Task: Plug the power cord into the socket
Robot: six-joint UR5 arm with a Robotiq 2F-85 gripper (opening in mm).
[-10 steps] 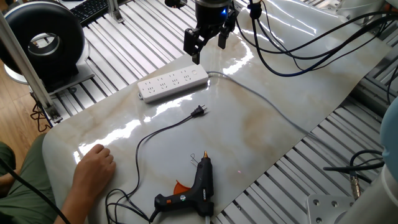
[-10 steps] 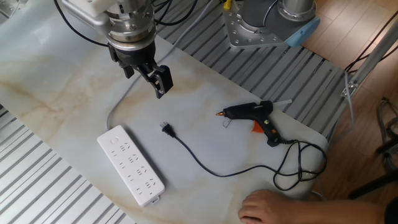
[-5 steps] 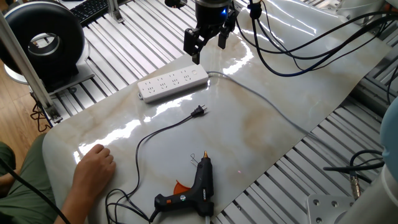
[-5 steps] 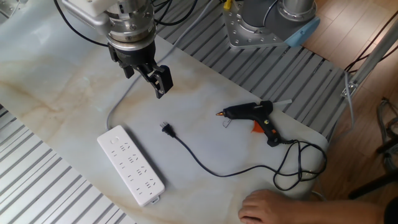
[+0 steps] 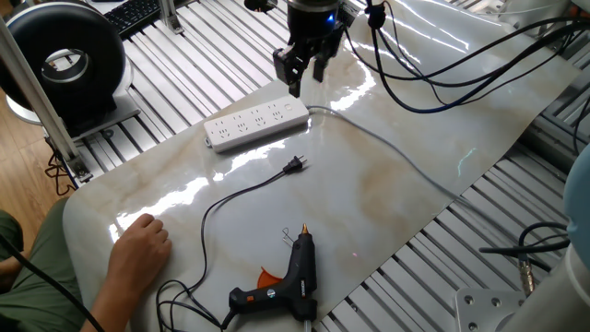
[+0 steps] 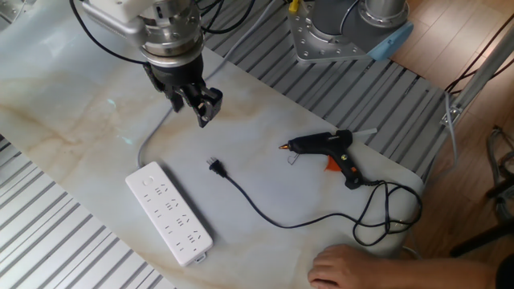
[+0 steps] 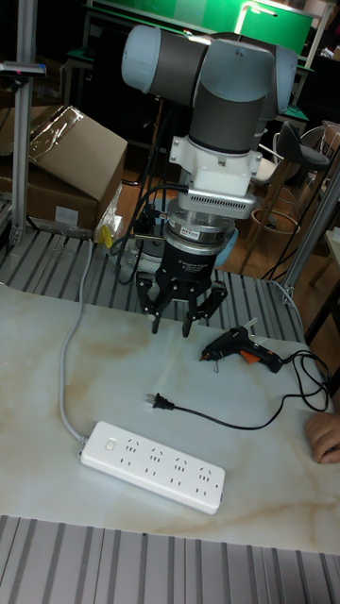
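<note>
— Black item, power cord (image 5: 241, 192): location?
— Plug (image 6: 214, 165) flat on the marble tabletop (image 5: 387, 194), near the socket (image 7: 153, 460) but apart from it; far end joined to the glue gun (image 6: 325, 146).
— Gripper (image 7: 176, 319): condition?
— Raised above the table, jaws parted, holding nothing.
— Step in hand?
— Likely the approach; plug ungrasped. Next move calls for descent over the plug, fingers astride its body, then closing.
</note>
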